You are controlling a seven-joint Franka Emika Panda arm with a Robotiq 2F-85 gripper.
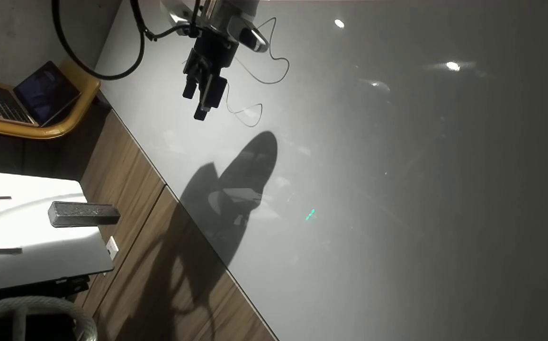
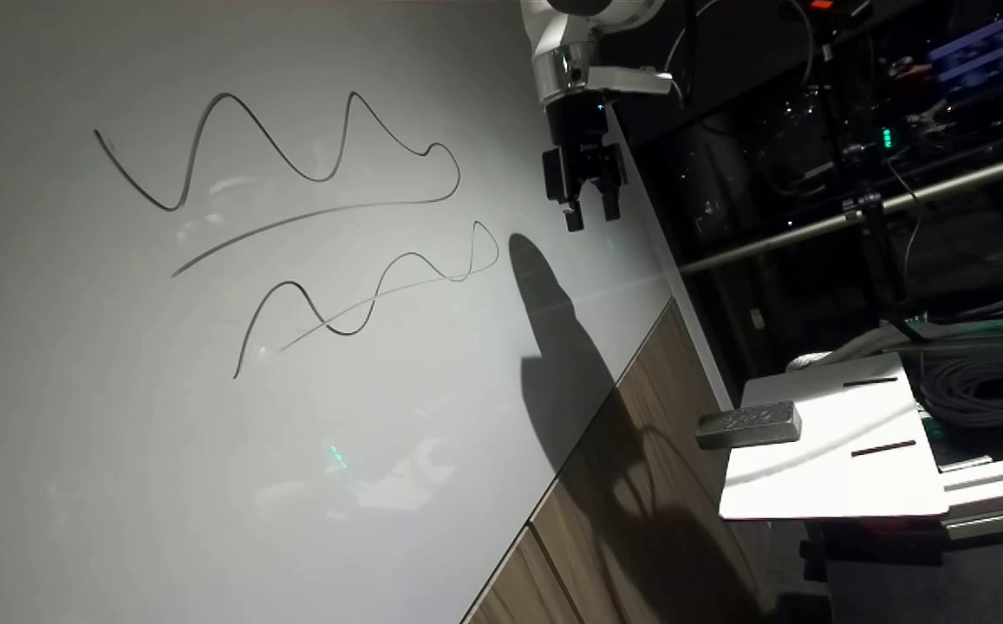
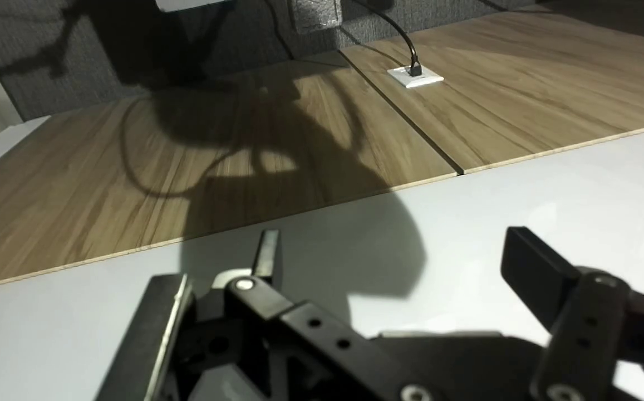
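My gripper [image 1: 194, 102] is open and empty in both exterior views [image 2: 593, 213]. Its fingers stand wide apart in the wrist view [image 3: 397, 256], with nothing between them. It is near a glossy white board [image 1: 373, 189], which also fills much of an exterior view [image 2: 206, 503]; I see no contact. Dark wavy marker lines run over the board, an upper one [image 2: 319, 180] and a lower one [image 2: 345, 334]. Parts of thin lines [image 1: 264, 83] show behind the gripper. A grey rectangular block [image 1: 84, 214] rests on a white plate [image 1: 65, 255], also seen in an exterior view [image 2: 748, 425].
Wood panels [image 3: 522, 100] border the board, with a white socket [image 3: 416, 77] and plugged cable. An open laptop [image 1: 4, 102] lies on a yellow chair [image 1: 56, 132]. A coiled cable [image 2: 986, 390] lies beyond the plate. The arm's shadow falls across board and wood.
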